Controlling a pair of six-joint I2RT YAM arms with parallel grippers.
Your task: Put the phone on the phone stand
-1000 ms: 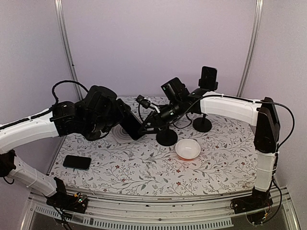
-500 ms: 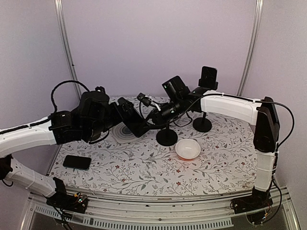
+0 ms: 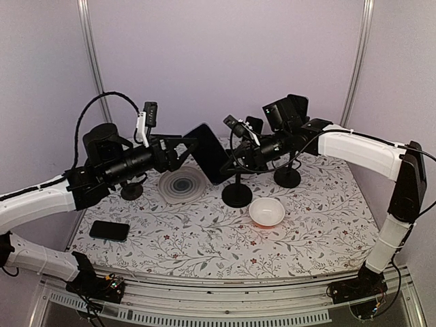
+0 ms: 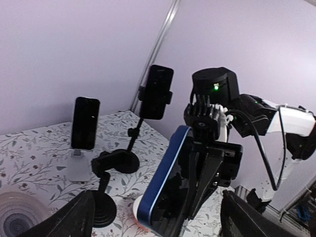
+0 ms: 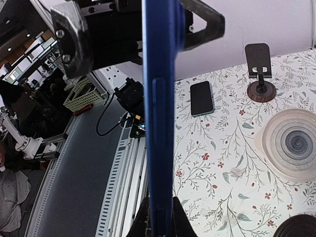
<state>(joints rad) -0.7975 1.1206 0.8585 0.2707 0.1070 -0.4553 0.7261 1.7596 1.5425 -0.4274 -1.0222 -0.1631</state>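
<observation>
1. The right end effector pinches the blue-edged phone, which is held in the air above the desk.
2. The left end effector stands spread at the phone's 9 o'clock.
3. The phone stand sits at the phone's 5 o'clock.

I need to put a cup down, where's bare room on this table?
Bare cloth lies along the near edge between the flat phone and the white bowl, and right of the bowl. The back is crowded: ribbed plate, black stand base, held blue phone.
</observation>
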